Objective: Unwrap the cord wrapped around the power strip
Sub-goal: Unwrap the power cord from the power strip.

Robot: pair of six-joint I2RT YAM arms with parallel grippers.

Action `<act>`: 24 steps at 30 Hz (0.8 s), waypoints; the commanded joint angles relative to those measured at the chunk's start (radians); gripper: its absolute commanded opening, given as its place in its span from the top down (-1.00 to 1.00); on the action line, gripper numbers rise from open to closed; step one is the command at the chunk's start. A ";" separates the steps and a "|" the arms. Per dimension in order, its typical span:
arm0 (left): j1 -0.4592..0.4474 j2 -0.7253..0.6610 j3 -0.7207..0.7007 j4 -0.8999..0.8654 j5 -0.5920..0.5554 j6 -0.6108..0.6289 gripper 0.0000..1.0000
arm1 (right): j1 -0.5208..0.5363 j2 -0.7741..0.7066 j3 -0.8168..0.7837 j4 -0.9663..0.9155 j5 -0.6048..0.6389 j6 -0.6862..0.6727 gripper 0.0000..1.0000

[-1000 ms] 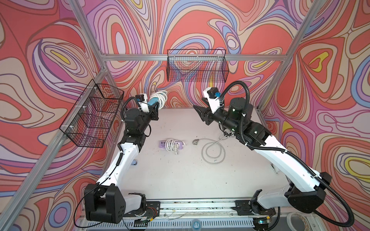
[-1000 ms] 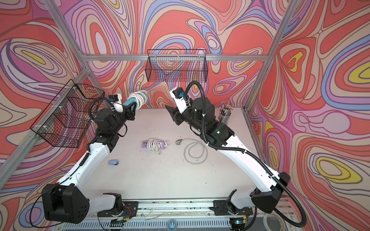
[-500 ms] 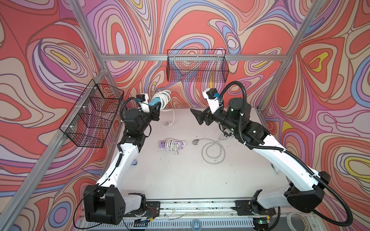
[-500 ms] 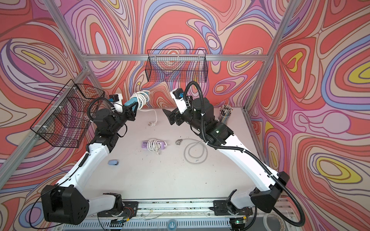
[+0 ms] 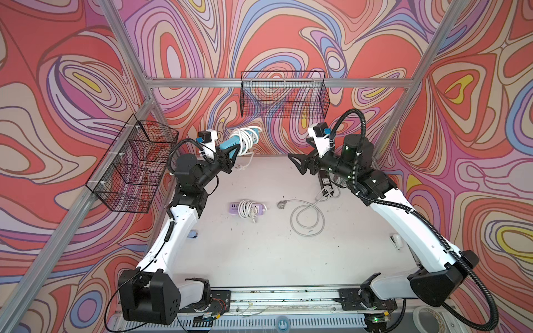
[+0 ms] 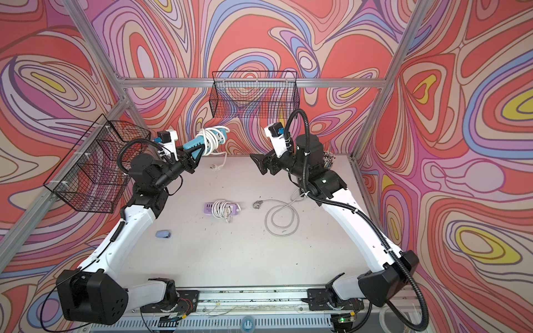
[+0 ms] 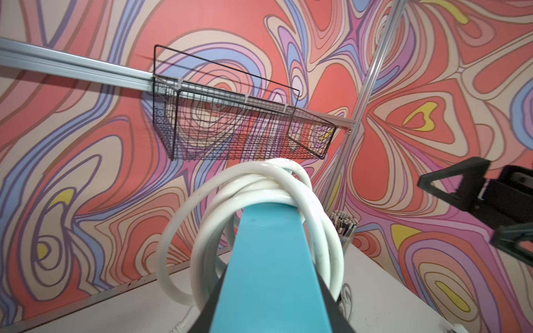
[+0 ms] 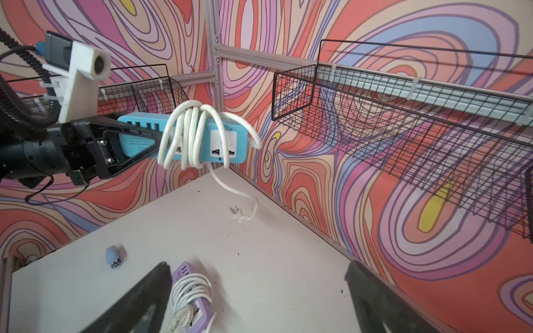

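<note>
My left gripper [image 5: 230, 152] [image 6: 199, 150] [image 8: 155, 141] is shut on one end of a blue power strip [image 5: 227, 144] [image 6: 192, 143] [image 7: 271, 259] [image 8: 239, 135], holding it in the air near the back left corner. A white cord [image 5: 245, 139] [image 6: 210, 138] [image 7: 259, 184] [image 8: 187, 135] is wound in several loops around the strip's middle. Its loose end hangs down to a plug [image 5: 240, 166] [image 6: 215, 166] [image 8: 239, 216] dangling above the table. My right gripper [image 5: 295, 165] [image 6: 257, 165] [image 8: 256, 268] is open, empty, and faces the strip from the right, well apart from it.
A purple power strip [image 5: 248, 208] [image 6: 222, 209] [image 8: 187, 291] with a wrapped white cord lies mid-table. Beside it is a loose grey cord [image 5: 307, 216] running to a black strip [image 5: 326, 180]. A small blue object [image 6: 163, 234] lies at the left. Wire baskets [image 5: 284, 98] [image 5: 132, 167] hang on the walls.
The cord's plug end has come free and hangs above the table. My right gripper has opened wider. My left gripper still holds the blue strip aloft.
</note>
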 commanded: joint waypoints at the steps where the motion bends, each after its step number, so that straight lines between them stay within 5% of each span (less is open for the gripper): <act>1: -0.004 -0.012 0.069 0.152 0.134 -0.052 1.00 | -0.018 -0.013 -0.044 0.006 -0.135 -0.047 -0.97; 10: -0.004 0.008 0.119 0.208 0.280 -0.152 1.00 | -0.046 -0.012 -0.159 0.157 -0.333 -0.092 -0.97; 24: -0.019 0.020 0.147 0.277 0.369 -0.241 1.00 | -0.046 0.069 -0.143 0.269 -0.452 -0.090 -0.97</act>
